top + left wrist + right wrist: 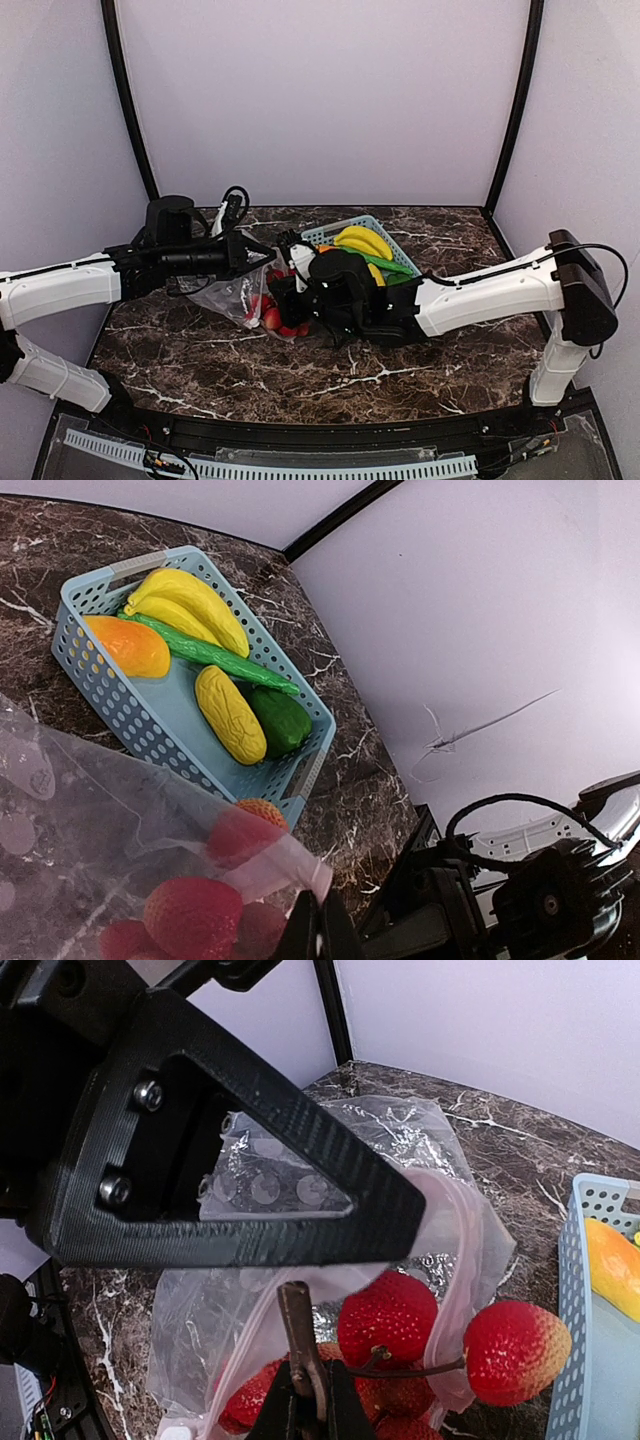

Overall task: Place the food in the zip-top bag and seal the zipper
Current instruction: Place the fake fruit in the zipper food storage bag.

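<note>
The zip-top bag (420, 1140) is a clear, crumpled pouch printed with faint round dots, slumped on the dark marbled bench (200, 350) just left of the light-blue lattice basket (150, 735). Its zipper (462, 1222) shows as a thin pinkish strip curving around the open mouth. The left claw (320, 925) is clenched on that mouth edge and holds it up off the bench. The right claw (305, 1400) is pinched tight on the brown stem of a strawberry bunch (388, 1315) at the opening. Most of the red berries show through the plastic inside, while one berry (515, 1338) sits just outside the pinkish strip on the basket side. In the basket lie the yellow bananas (195, 600), an orange piece (125, 645), a long green vegetable (215, 655), a ridged yellow piece (230, 715) and a dark green piece (282, 720).
</note>
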